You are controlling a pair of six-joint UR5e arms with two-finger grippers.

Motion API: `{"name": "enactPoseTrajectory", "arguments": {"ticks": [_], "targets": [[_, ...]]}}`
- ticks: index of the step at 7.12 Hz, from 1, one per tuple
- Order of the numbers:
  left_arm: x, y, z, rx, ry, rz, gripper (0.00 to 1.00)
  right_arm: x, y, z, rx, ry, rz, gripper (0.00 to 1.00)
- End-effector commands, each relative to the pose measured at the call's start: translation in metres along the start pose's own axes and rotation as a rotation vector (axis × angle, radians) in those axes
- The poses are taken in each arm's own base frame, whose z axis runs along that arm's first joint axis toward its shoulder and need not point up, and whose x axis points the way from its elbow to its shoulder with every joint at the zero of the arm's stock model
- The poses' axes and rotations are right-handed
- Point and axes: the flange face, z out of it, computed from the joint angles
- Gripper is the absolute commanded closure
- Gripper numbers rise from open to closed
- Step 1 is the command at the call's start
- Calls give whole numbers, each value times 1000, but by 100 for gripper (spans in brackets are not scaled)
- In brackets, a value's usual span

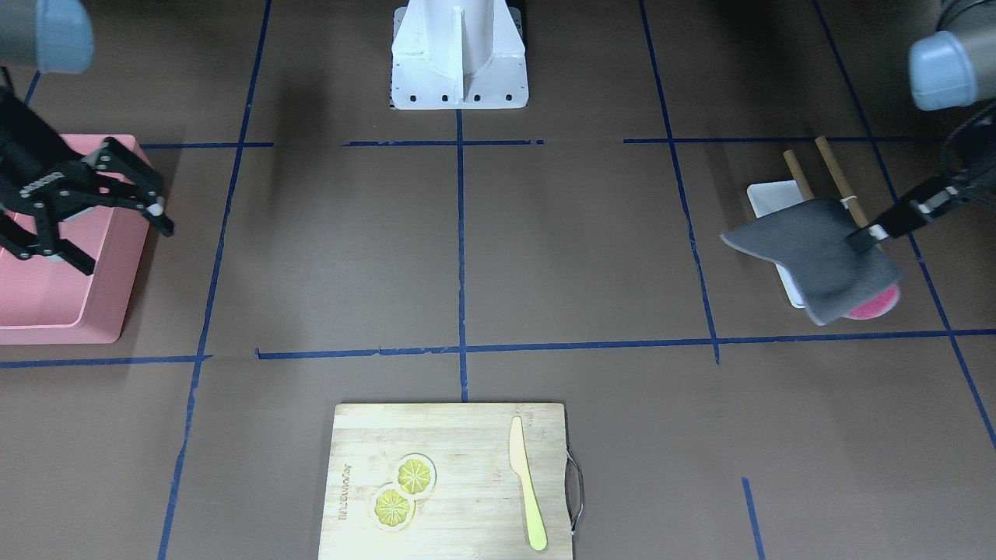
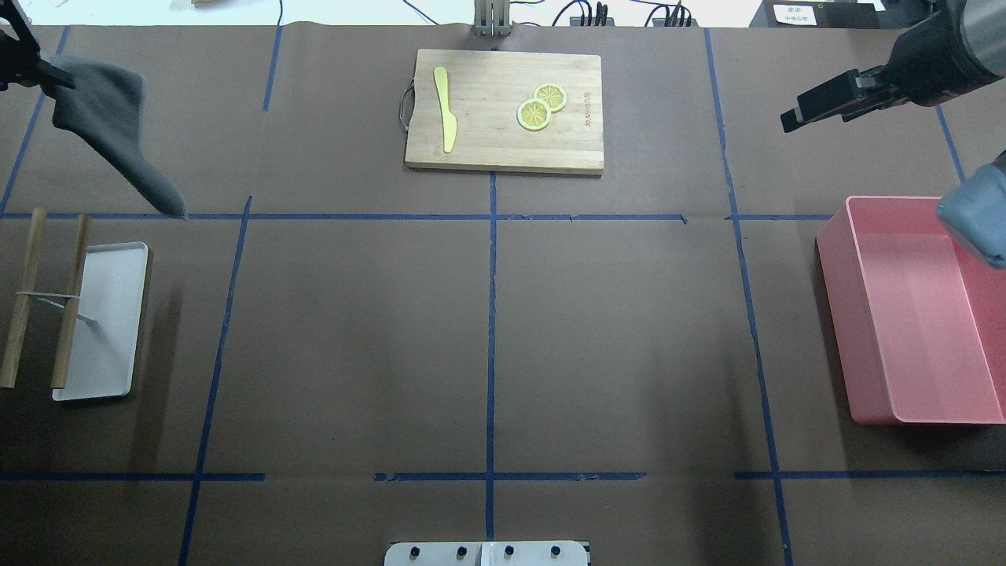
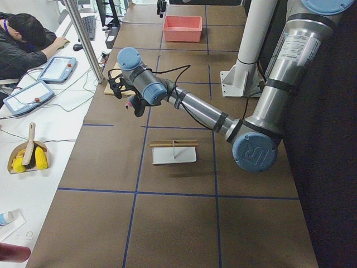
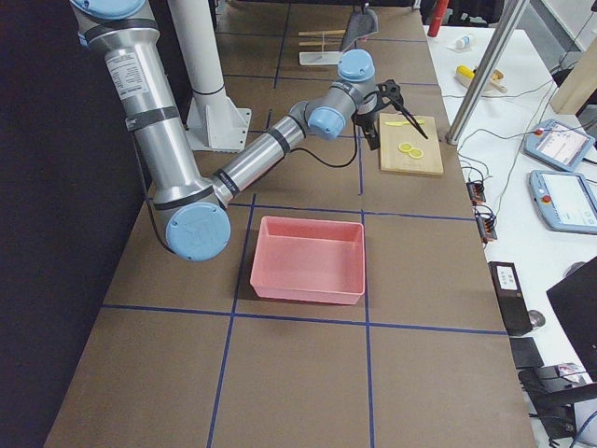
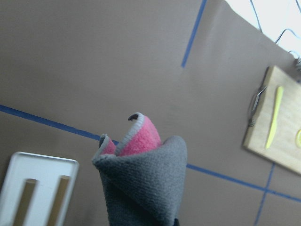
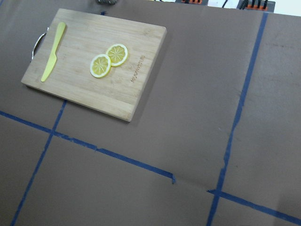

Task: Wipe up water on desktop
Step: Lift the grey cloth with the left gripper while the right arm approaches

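The desktop [image 2: 354,338] is a flat brown surface with a grid of dark-blue tape lines; I see no water on it. My left gripper [image 1: 865,234] is shut on a corner of a grey cloth [image 1: 813,257] with a pink underside and holds it in the air, at the desktop's far left in the overhead view [image 2: 110,118]. The cloth hangs folded in the left wrist view [image 5: 146,179]. My right gripper [image 1: 124,241] is open and empty, in the air beyond a pink bin [image 1: 54,303]. The right wrist view shows no fingers.
A white tray [image 2: 110,314] with a rack of two wooden bars [image 2: 71,303] lies at the robot's left, nearer the robot than the cloth. The pink bin [image 2: 912,314] stands at the right. A bamboo cutting board [image 2: 503,110] with lemon slices [image 2: 534,114] and a yellow knife [image 2: 446,106] lies at the far middle.
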Motion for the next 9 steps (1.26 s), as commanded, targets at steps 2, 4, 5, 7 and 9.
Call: {"name": "enactPoseTrajectory", "arguments": {"ticks": [2, 4, 5, 7, 9], "targets": [[65, 98, 83, 128, 79, -76, 94, -137, 31, 49, 201, 70, -50, 0], [120, 138, 97, 146, 191, -205, 94, -172, 57, 65, 239, 84, -92, 0], [145, 162, 115, 156, 225, -243, 94, -191, 73, 78, 251, 93, -125, 0], [163, 192, 130, 127, 245, -232, 94, -260, 93, 89, 295, 54, -180, 0], [172, 217, 148, 118, 252, -228, 94, -275, 119, 104, 336, 151, -373, 0]]}}
